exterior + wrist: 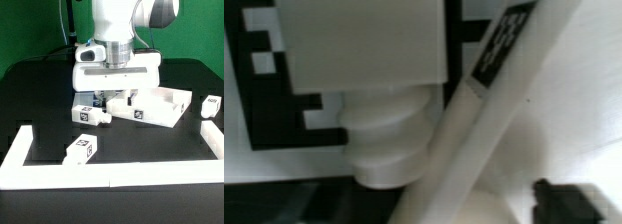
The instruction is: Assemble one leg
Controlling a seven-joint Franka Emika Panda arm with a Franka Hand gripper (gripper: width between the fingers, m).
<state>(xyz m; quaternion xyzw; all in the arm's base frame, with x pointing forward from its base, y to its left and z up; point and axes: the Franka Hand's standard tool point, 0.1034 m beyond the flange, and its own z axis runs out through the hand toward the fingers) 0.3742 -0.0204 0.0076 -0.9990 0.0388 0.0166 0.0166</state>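
Note:
In the wrist view a leg [370,60], a white block with a black-and-white tag and a round ribbed stub [393,140], fills the frame right beside the raised rim [473,150] of the white square panel [152,106]. My gripper [420,205] is right over the stub end. One dark fingertip [571,200] stands apart from the leg, with the rim between them, so the jaws look open. In the exterior view my gripper [103,99] is low at the panel's left edge, just above another leg [88,115]; what lies between its fingers is hidden there.
Two more legs lie loose: one at the front [80,150] and one at the exterior view's right [210,107]. A low white frame [110,177] borders the front and both sides of the black table.

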